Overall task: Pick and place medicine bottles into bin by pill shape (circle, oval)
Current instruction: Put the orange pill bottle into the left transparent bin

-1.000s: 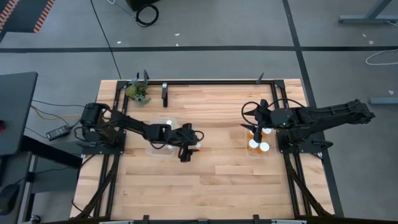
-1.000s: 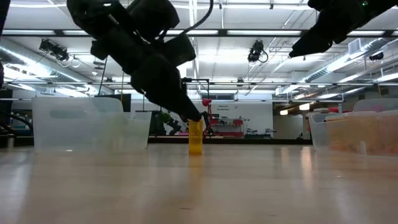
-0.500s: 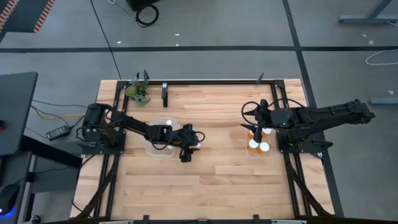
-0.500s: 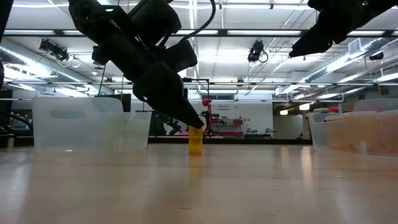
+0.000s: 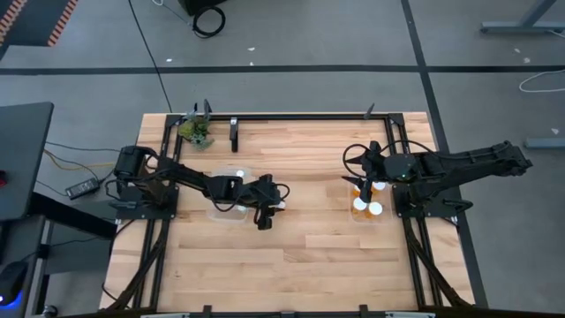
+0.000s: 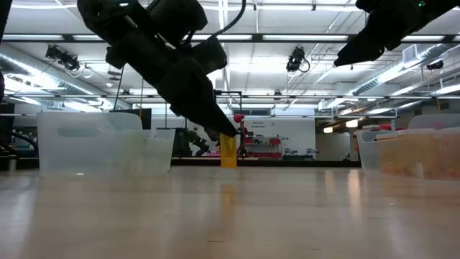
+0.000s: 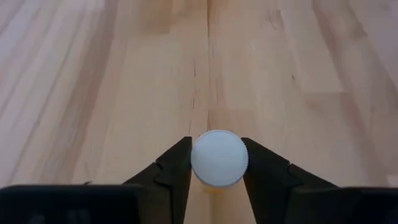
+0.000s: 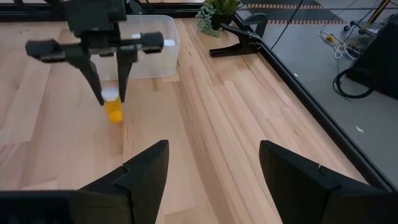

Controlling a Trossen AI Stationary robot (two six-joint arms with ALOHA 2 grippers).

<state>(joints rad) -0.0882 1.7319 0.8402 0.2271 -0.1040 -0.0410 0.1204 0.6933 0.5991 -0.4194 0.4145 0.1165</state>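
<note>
The left gripper point(image 7: 219, 180) is clamped on a medicine bottle point(image 7: 219, 158), its two dark fingers point(image 7: 176, 167) pressed against either side of the white cap, which fills the gap between them. From table height that bottle point(image 6: 228, 152) shows an amber-yellow body hanging under the gripper, its base a little clear of the wooden table point(image 6: 230, 216), so it is lifted rather than standing. From above, the left gripper point(image 5: 269, 205) sits near the middle of the table point(image 5: 300, 256), just beside a clear bin point(image 5: 231, 193) on the left arm's side, with two white caps visible inside that bin. Farther across, the right gripper point(image 8: 213, 167) hovers with its fingers point(image 8: 146, 168) spread wide and nothing between them. From above it point(image 5: 372, 170) hangs over the second clear bin point(image 5: 367, 200) at the right side of the table, where several white-capped bottles point(image 5: 374, 208) already stand together. Beyond, a small potted plant point(image 5: 196, 130) stands at the far edge of the table.
</note>
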